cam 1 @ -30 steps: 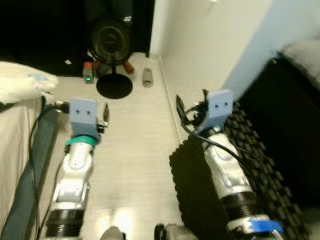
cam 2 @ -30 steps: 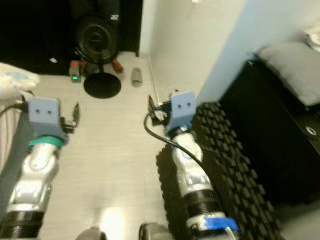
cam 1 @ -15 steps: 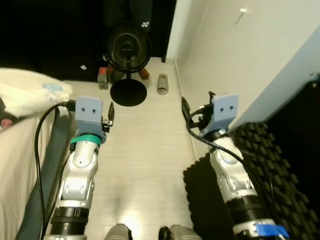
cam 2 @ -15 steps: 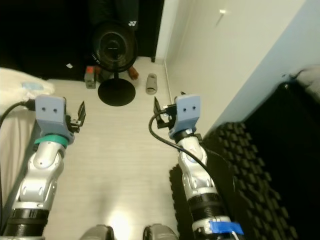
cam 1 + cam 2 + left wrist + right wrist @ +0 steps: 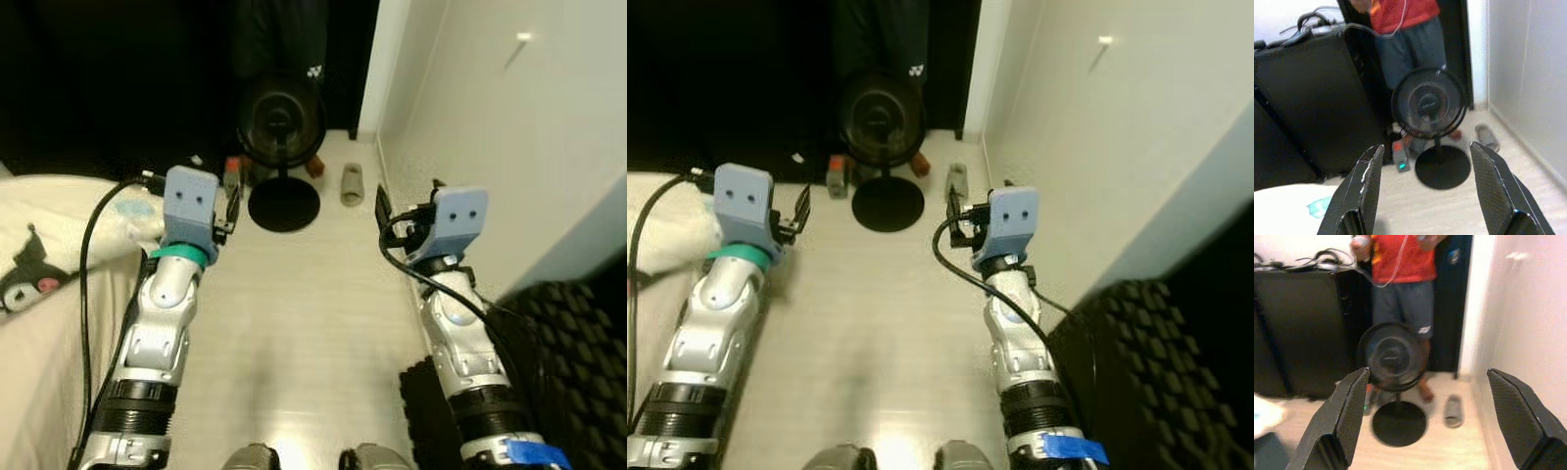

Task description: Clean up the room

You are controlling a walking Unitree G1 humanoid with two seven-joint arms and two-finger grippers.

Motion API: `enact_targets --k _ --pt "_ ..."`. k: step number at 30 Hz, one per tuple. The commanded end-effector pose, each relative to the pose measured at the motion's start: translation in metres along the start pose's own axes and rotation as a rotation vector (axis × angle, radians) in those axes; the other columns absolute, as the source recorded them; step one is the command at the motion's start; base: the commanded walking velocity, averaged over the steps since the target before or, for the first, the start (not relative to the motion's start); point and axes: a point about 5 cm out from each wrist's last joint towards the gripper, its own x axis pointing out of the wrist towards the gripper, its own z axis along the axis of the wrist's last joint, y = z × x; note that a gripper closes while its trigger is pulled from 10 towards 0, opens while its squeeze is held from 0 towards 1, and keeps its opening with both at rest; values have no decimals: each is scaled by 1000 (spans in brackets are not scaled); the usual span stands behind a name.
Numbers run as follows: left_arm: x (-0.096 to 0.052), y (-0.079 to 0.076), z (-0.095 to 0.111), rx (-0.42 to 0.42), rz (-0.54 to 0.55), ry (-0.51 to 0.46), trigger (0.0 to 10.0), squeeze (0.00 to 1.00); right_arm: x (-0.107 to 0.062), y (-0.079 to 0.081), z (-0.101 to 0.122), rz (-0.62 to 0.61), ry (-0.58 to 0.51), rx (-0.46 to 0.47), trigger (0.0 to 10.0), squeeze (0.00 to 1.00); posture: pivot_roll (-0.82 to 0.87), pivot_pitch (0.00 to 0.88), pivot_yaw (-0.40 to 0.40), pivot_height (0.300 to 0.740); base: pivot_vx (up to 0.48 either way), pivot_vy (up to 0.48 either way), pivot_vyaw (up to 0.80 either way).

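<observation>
Pale floor holds a grey slipper (image 5: 351, 184) beside a black fan (image 5: 281, 122).

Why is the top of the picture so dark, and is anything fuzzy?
In the eye views, the furniture behind the black round standing fan is black, while the pale floor shines with glare near the bottom. In the right wrist view, the fan and the grey slipper look slightly blurred; the left wrist view is a bit sharper.

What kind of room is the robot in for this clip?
Most likely a bedroom in a home. A bed with white printed bedding sits at the robot's left, a black pedestal fan stands on the pale floor ahead, and a grey slipper lies by the wall.
</observation>
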Motion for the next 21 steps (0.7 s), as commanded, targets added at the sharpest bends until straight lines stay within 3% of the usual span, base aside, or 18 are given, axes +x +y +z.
enact_targets --k 1,21 --pt "1 -3 -2 -13 -15 12 10000 0 -4 -4 -5 -13 14 -7 10000 0 -36 39 90 740 368 0 0" --pt "0 -12 -4 -35 -32 14 10000 0 -10 -11 -6 -30 21 -23 10000 0 -51 64 66 740 361 0 0"
